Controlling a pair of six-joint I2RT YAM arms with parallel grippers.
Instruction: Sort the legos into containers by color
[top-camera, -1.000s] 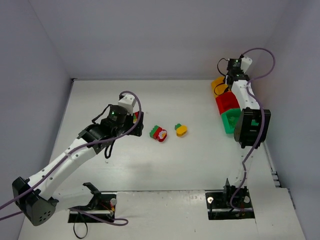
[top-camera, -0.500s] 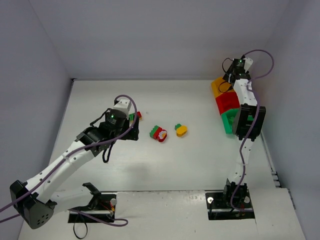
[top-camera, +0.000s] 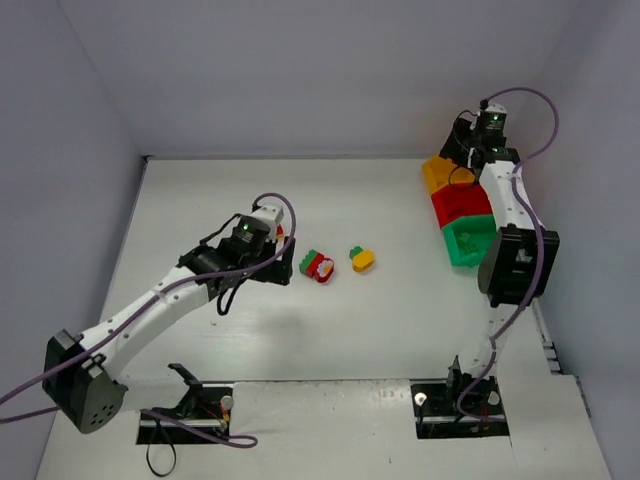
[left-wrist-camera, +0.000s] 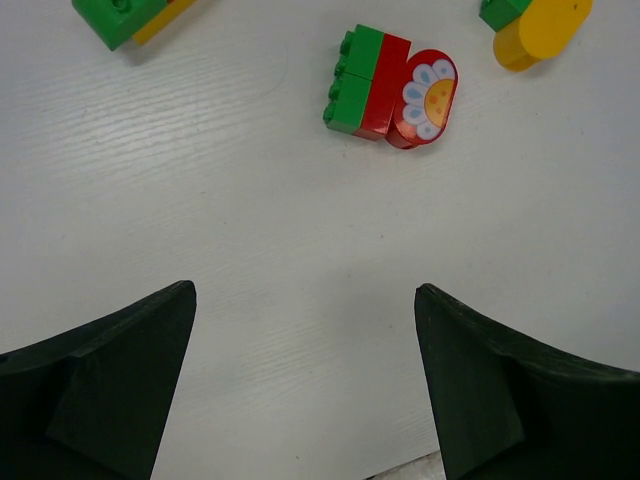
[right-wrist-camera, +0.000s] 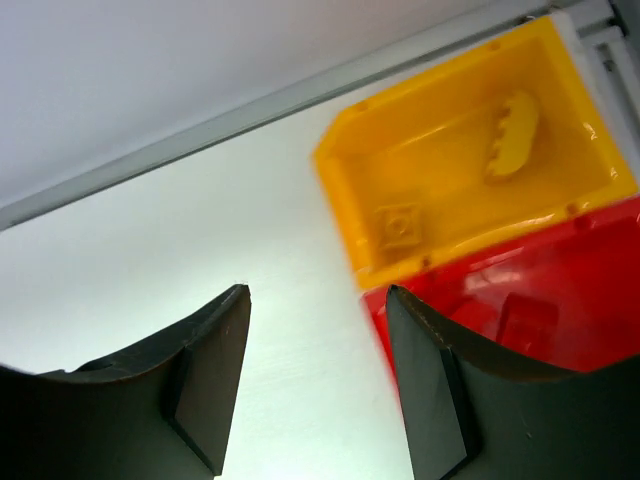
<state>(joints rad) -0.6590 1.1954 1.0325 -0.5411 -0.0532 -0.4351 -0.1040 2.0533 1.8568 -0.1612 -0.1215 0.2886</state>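
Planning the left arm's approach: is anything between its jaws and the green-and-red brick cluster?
No. The left wrist view shows only bare table between the left gripper and the green-and-red brick cluster.

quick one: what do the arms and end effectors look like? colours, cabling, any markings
Both match. The left arm and right arm have white links with black joint housings. A purple cable loops loosely along each. A small green light glows near each wrist. The left end effector and right end effector have dark, matte, wedge-shaped fingers. No readable markings.
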